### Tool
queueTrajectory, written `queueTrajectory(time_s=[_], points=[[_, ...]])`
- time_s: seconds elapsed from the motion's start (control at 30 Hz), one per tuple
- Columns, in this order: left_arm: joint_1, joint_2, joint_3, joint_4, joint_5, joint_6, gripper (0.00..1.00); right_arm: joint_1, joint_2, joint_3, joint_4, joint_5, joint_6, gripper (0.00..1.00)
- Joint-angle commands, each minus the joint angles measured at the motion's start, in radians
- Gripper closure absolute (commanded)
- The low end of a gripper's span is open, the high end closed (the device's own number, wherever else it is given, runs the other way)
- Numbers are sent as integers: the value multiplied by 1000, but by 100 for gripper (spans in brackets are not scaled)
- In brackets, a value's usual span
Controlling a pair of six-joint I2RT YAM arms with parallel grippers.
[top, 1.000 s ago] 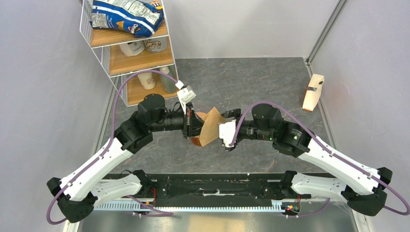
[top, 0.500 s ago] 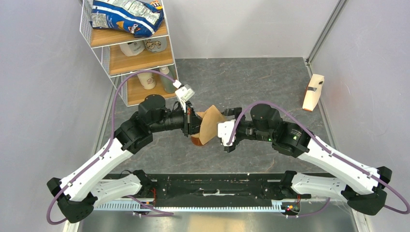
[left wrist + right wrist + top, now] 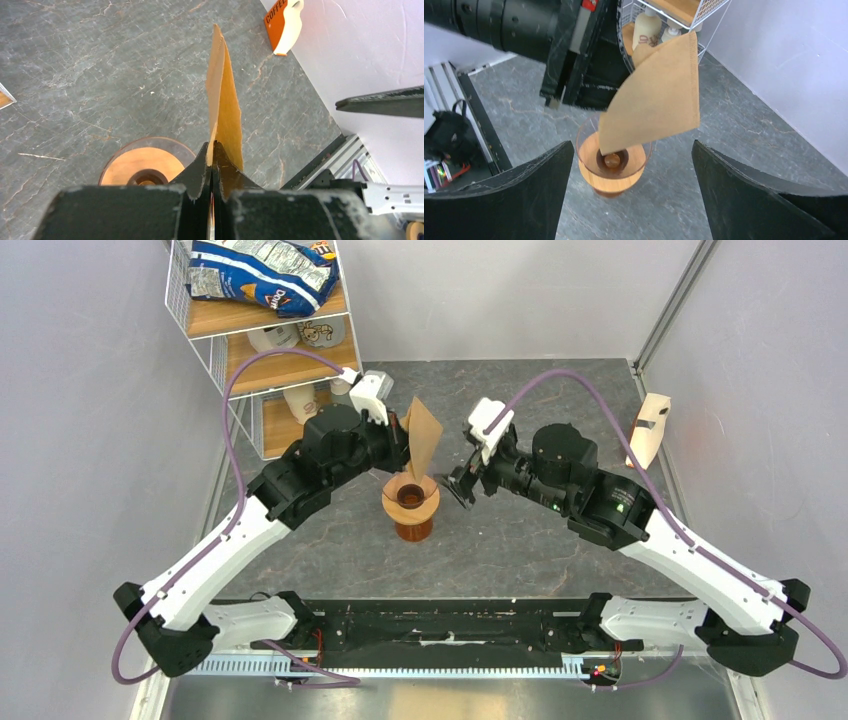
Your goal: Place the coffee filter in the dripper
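The tan-brown coffee filter (image 3: 424,436) hangs flat and upright, pinched at one edge by my left gripper (image 3: 403,438). Its lower corner is just above the dripper (image 3: 411,497), a light-wood ring with a dark centre hole inside a clear rim, on an amber base. In the left wrist view my gripper (image 3: 214,148) is shut on the filter (image 3: 223,100), with the dripper (image 3: 141,168) lower left. My right gripper (image 3: 462,486) is open and empty, right of the dripper. In its view the filter (image 3: 659,100) hangs over the dripper (image 3: 612,165) between wide fingers (image 3: 514,195).
A wire shelf (image 3: 268,335) with bottles and a chip bag stands at the back left, close behind my left arm. A pale coffee bag stands at the far right wall; it also shows in the left wrist view (image 3: 284,20). A black rail (image 3: 440,625) runs along the near edge.
My left gripper has moved the filter toward the back, uncovering the dripper. My right gripper has drawn up and away from the filter and stands open.
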State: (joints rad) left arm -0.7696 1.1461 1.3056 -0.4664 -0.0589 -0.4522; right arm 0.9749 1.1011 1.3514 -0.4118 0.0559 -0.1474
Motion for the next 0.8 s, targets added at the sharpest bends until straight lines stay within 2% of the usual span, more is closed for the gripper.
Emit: queueTrajectory(time_s=[0.0,0.4,0.77], points=[[1,36,77,29,-51,-90,98,1,47,58,70,66,121,5],[5,54,88,49,6,-190,98,25,70,-6,191,157,3,13],[9,69,101,60,12,-227,98,36,81,-64,235,204,-92,14]])
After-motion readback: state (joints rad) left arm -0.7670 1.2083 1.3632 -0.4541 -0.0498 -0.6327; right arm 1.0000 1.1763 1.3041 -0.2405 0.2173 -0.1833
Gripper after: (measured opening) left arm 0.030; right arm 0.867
